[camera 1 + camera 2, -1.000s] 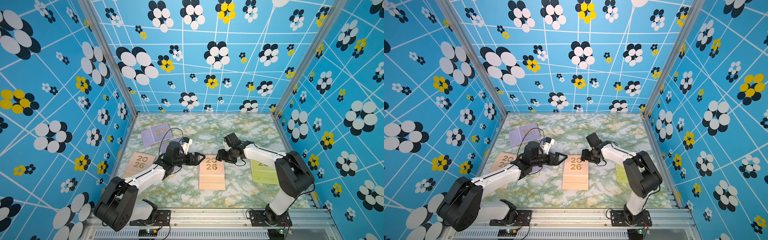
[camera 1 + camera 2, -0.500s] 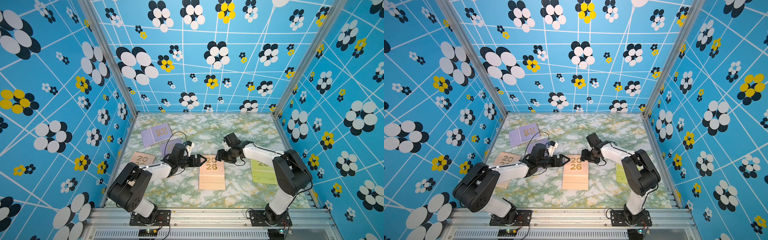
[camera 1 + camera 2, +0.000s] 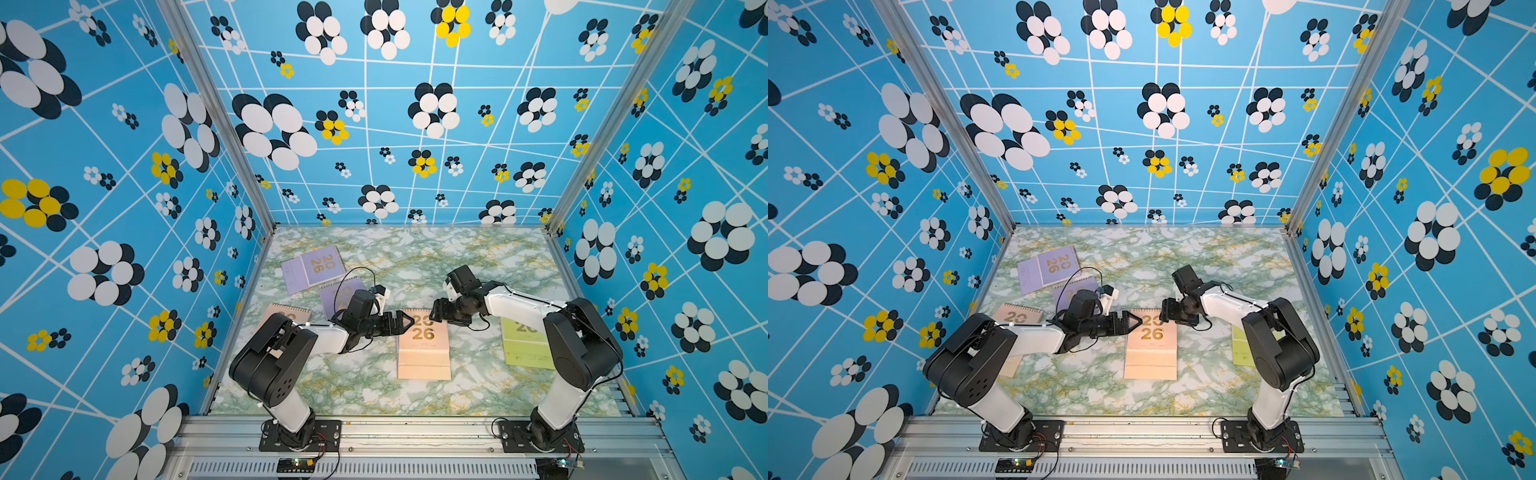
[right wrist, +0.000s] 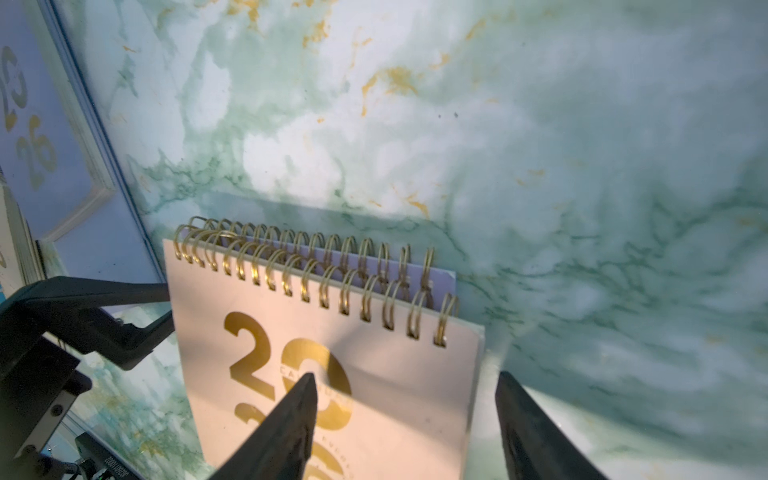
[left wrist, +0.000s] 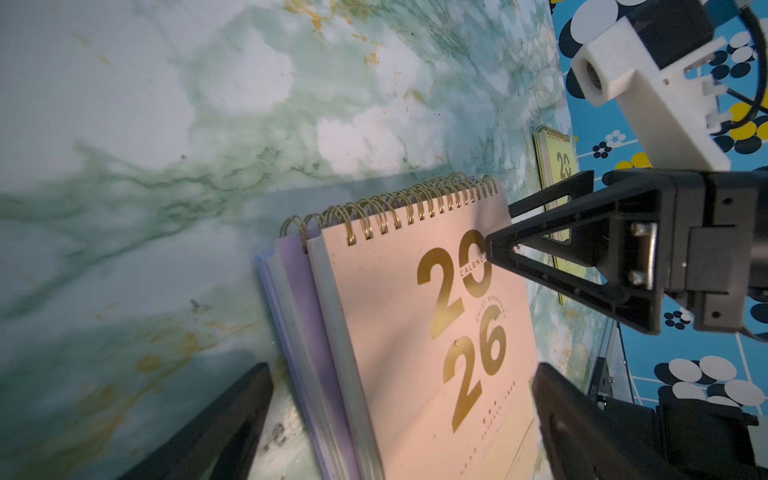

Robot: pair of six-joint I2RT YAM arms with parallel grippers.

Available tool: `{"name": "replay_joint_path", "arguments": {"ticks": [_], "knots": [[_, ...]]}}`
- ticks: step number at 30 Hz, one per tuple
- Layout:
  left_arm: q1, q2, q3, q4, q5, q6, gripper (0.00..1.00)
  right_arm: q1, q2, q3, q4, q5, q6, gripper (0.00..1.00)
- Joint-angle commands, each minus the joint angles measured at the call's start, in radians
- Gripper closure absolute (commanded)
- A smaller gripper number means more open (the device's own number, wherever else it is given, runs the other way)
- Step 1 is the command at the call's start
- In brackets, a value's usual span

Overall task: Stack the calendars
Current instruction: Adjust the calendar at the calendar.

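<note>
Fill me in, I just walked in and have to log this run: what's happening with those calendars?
A two-armed robot is stacking desk calendars. The centre peach calendar lies on an underlying lavender calendar. The left gripper and right gripper are at its spiral-bound end, both open, holding nothing. Unstacked on the table: a far lavender calendar, a second lavender calendar, a left peach calendar and a yellow-green calendar.

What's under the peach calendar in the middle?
A lavender calendar lies under the peach calendar; only its side edge and rings show. Whether anything lies beneath that is covered.
</note>
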Motion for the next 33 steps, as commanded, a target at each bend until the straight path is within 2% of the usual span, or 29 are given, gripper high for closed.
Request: {"name": "replay_joint_path", "arguments": {"ticks": [1, 33], "knots": [[-0.007, 0.03, 0.017, 0.035, 0.001, -0.017, 0.0, -0.006, 0.022, 0.026, 0.008, -0.01, -0.02, 0.31], [-0.012, 0.067, 0.039, 0.065, 0.026, -0.037, 0.01, -0.003, 0.012, 0.04, 0.021, -0.052, -0.056, 0.32]]}}
